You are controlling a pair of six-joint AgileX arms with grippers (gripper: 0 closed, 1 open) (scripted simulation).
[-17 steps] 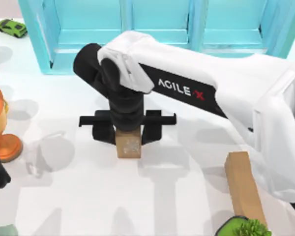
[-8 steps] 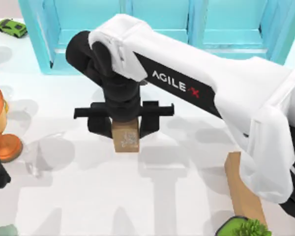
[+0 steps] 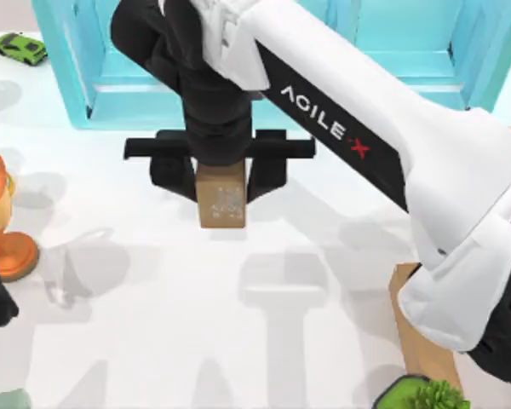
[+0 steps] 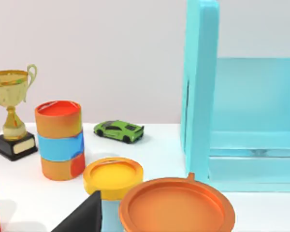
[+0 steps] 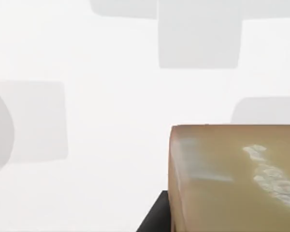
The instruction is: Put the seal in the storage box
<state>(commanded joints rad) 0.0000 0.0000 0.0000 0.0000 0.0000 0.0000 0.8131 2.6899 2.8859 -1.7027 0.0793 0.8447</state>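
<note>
Nearest the camera on the right there's a plant [image 3: 430,396] and a plain wooden block [image 3: 416,328], and over at the left edge an orange toy [image 3: 4,217] on the white table [image 3: 153,341]. Mid-table, the right gripper [image 3: 221,170] is clamped on the seal [image 3: 221,203], fingers on its left and right sides, holding it just in front of the box [image 3: 77,68]. Farther back, the box runs along the far edge with a green car [image 3: 20,48] to its left.
</note>
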